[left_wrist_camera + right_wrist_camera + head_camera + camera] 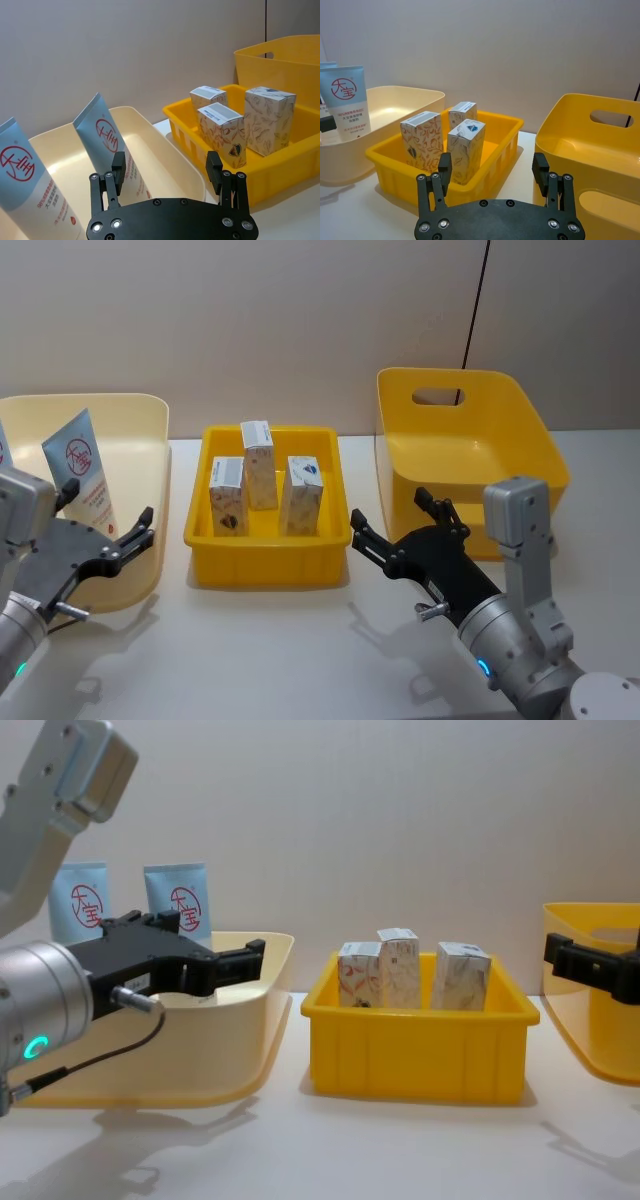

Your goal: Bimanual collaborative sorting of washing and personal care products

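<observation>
Two light-blue tubes [80,475] [107,145] stand leaning in the cream bin [150,435] at the left. Three small marbled cartons [259,462] [465,150] stand upright in the shallow yellow tray [270,565] in the middle. My left gripper [108,505] [166,162] hovers open and empty over the near right part of the cream bin, just in front of the nearer tube. My right gripper [392,510] [492,162] hangs open and empty between the tray and the handled bin, pointing toward the tray's right side.
A tall yellow bin with a cut-out handle [470,440] stands at the right, close behind my right gripper. A wall runs just behind the bins. Bare white table [280,660] lies in front of the tray.
</observation>
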